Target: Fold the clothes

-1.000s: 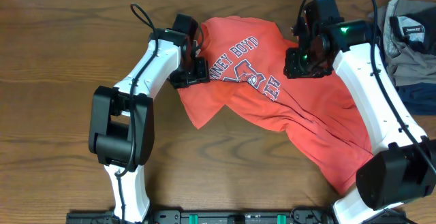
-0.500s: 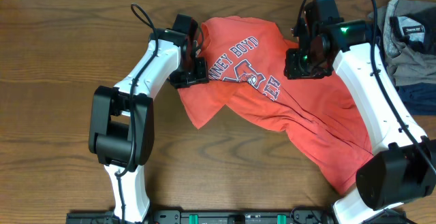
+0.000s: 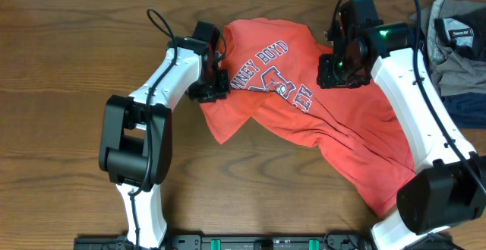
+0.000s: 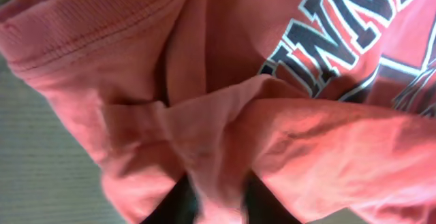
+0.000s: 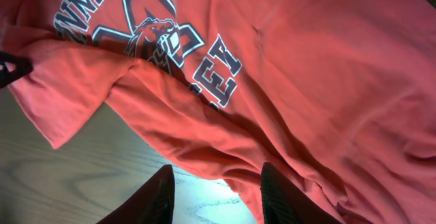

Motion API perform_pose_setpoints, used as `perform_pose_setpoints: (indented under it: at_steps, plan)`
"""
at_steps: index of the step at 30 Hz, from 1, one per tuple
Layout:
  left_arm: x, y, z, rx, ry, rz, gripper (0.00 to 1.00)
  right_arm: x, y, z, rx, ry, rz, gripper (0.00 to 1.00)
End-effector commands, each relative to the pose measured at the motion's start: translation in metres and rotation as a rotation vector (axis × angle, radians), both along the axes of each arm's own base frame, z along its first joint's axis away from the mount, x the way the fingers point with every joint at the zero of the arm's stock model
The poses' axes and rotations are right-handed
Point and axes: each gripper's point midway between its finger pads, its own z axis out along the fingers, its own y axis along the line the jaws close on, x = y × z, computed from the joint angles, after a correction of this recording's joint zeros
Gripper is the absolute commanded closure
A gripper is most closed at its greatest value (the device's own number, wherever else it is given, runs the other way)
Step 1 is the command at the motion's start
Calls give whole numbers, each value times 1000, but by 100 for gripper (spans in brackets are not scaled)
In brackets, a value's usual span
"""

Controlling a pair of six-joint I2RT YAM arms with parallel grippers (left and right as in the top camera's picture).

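The clothes, a coral-red T-shirt (image 3: pixel 304 121) with dark-and-white chest lettering, lie crumpled across the middle of the table (image 3: pixel 61 68). My left gripper (image 3: pixel 215 83) is at the shirt's left edge. In the left wrist view, its two dark fingers are closing around a raised fold of the shirt (image 4: pixel 225 67), so the left gripper (image 4: pixel 218 203) is not yet shut on cloth. My right gripper (image 3: pixel 338 71) hangs over the shirt's upper right part. In the right wrist view the right gripper (image 5: pixel 218 200) stands open above the shirt (image 5: pixel 306 67), with the cloth's edge and bare table showing between its fingers.
A pile of grey and navy garments (image 3: pixel 459 45) lies at the table's right edge, close behind the right arm. Bare wooden table stretches to the left and along the front of the shirt.
The left gripper's fingers are closing on a fold at the shirt's left edge and have shifted slightly. The right arm and the shirt's lie look unchanged.
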Motion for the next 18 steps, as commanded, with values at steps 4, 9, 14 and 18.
perform_pose_setpoints:
  at_steps: [4, 9, 14, 18]
  plan:
    - [-1, 1, 14, -2, -15, -6, 94, 1, -4, 1, 1, 1, -26, 61]
    - [-12, 1, 52, -23, -36, -8, 94, -1, -8, 0, -11, 10, -52, 63]
    - [-45, 13, 128, -65, -128, -62, 94, -14, -44, -5, -125, 78, -192, 64]
    - [-67, 71, 183, 71, -266, 14, 94, -32, -63, -8, -144, 162, -230, 63]
